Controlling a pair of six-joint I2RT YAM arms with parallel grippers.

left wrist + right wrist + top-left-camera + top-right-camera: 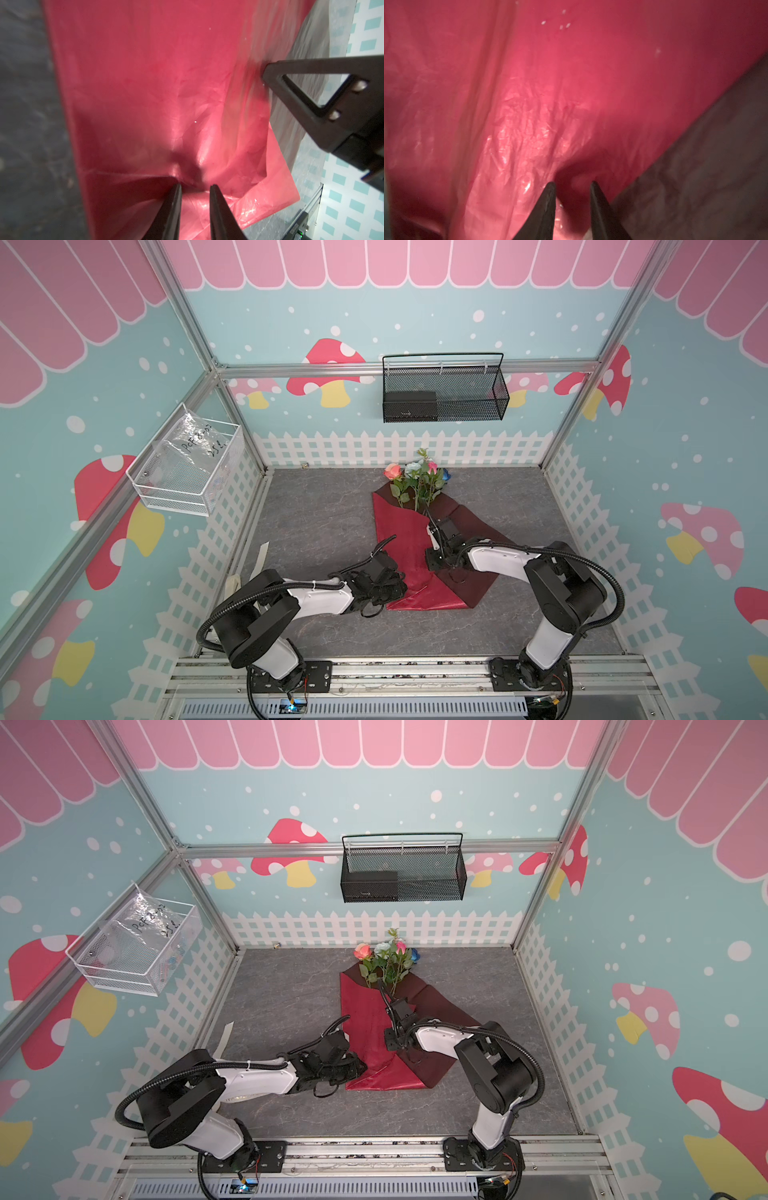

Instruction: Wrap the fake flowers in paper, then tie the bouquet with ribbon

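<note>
Left pincer [195, 187] open on red paper [145, 83] at fold edge; right pincer [572, 182] open over the sheet

The grey, stone-patterned tabletop [324, 531] carries a sheet of shiny red paper [399, 518] near its middle, partly folded over, with its duller dark side showing on the right. The flowers [415, 483] lie on the paper's far end, heads toward the back wall. A cream ribbon [262, 556] lies by the left edge, well apart from the paper, and a small object [304, 465], too small to identify, sits at the back edge.
</note>
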